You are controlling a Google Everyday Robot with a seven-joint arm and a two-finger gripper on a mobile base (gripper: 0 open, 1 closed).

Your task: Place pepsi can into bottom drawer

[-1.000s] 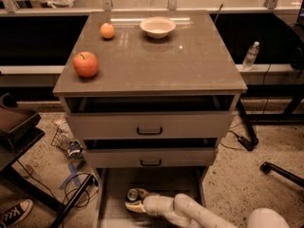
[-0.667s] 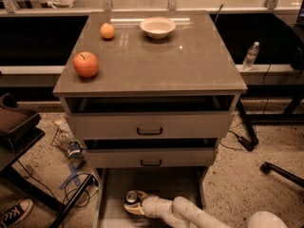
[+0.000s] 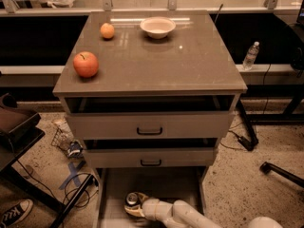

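The bottom drawer [image 3: 114, 194] is pulled out at the foot of the cabinet, a wide pale grey tray. The pepsi can [image 3: 131, 199] stands inside it at the front, its silver top showing. My gripper [image 3: 134, 208] reaches in from the lower right on a white arm and sits right at the can, its fingers around the can's lower part. The can's blue body is mostly hidden by the gripper.
On the cabinet top lie a red apple [image 3: 85, 64], an orange [image 3: 107, 30] and a white bowl [image 3: 157, 26]. Two upper drawers with black handles [image 3: 149, 131] are slightly open. A water bottle [image 3: 250, 55] stands at the right. Cables and a shoe [image 3: 14, 213] lie at the left.
The gripper with the can has shifted slightly left and towards the drawer's front. Nothing else has moved.
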